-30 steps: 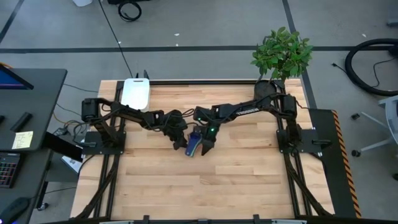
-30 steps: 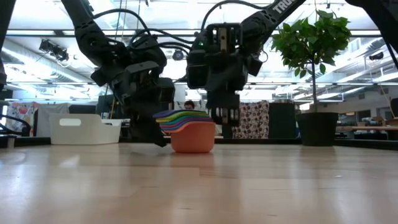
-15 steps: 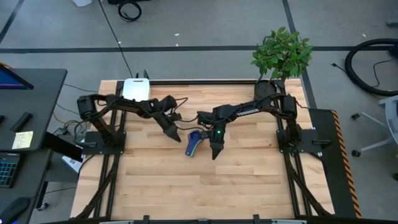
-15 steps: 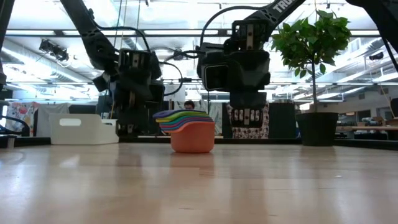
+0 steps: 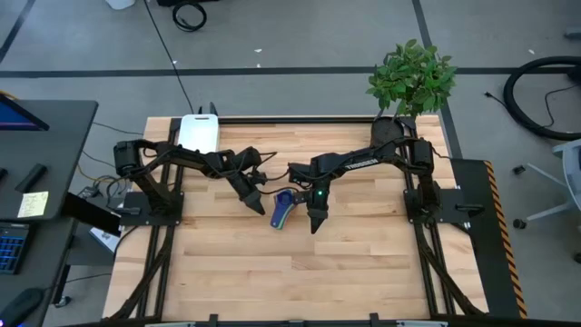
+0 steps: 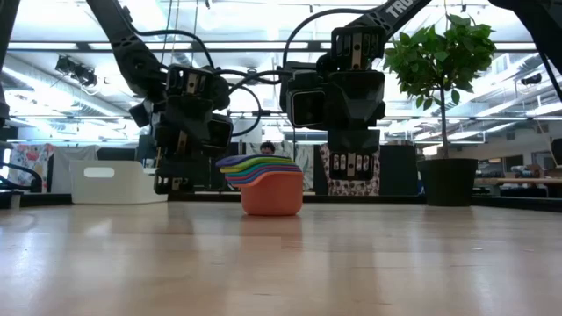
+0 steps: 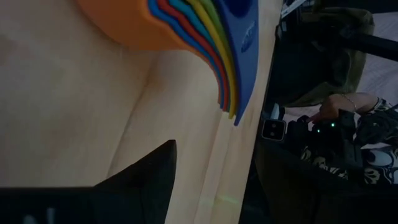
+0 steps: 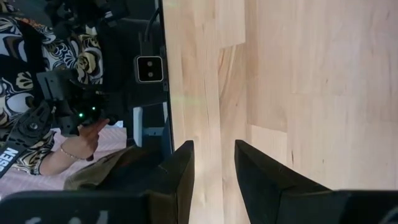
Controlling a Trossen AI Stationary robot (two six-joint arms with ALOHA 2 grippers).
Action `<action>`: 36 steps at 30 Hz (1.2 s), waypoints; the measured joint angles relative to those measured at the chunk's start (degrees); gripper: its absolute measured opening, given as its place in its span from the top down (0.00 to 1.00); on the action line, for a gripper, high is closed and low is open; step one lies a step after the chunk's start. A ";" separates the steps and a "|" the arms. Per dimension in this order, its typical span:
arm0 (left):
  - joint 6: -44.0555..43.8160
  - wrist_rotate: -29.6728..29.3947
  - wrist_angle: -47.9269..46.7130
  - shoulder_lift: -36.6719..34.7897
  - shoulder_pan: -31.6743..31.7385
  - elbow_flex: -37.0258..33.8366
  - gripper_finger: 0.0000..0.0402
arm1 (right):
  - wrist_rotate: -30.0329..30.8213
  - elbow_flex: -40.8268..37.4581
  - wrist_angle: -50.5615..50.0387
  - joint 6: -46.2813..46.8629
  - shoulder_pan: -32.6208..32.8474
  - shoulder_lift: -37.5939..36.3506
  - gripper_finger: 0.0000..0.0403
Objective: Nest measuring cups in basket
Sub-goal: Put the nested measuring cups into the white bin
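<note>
The measuring cups stand nested in one stack on the table's middle. The orange cup is outermost and rests on the wood, and the dark blue one is innermost. Their handles fan out to one side. My left gripper hovers open just left of the stack, above the table. My right gripper hovers just right of the stack, its fingers a little apart with nothing between them. The white basket stands at the far left, apart from the cups.
A dark pot with a green plant stands at the table's far right corner. Bare wood lies across the near half of the table. A person's hand shows beyond the table edge.
My left gripper has drawn back from the stack toward the table's left and risen off the wood. My right gripper has moved a little toward the right and near edges. The nested cups have stayed where they were on the table.
</note>
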 joint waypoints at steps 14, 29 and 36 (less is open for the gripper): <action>-3.11 -3.73 0.43 0.02 -0.88 0.00 0.44 | -1.22 0.00 -0.11 0.42 0.04 0.00 0.70; -9.44 -6.11 5.78 0.04 -4.98 -0.02 0.47 | 5.29 0.00 2.22 1.03 0.07 0.00 0.71; -10.99 -9.22 7.89 0.07 -5.60 -0.02 0.50 | 15.20 0.00 13.26 11.80 0.44 0.00 0.71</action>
